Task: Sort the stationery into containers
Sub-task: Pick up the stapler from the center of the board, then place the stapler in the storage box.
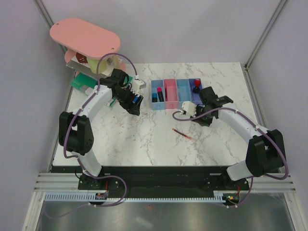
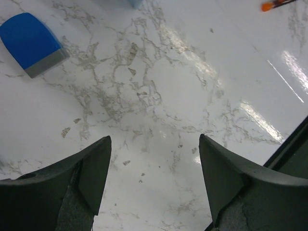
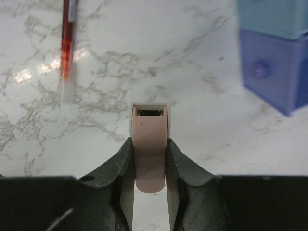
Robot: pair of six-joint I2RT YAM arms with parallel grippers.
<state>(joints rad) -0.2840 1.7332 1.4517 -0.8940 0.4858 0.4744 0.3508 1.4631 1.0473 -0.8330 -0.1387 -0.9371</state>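
Right gripper [image 3: 149,144] clamped on pale pink eraser [image 3: 150,125], just in front of the bin row [image 1: 159,108]. Held by one end, so it could pivot or slip. Left gripper [image 2: 155,138] open, left of the row.

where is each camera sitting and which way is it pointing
Top: fixed above and behind the bases, looking down at the table; the left arm and right arm both show.
Left wrist: on the left arm, facing down at the table and a blue block; the open left gripper shows.
Right wrist: on the right arm, facing down; the right gripper shows, shut on an eraser.
Shared: top and right wrist both show the red pen and purple bin.
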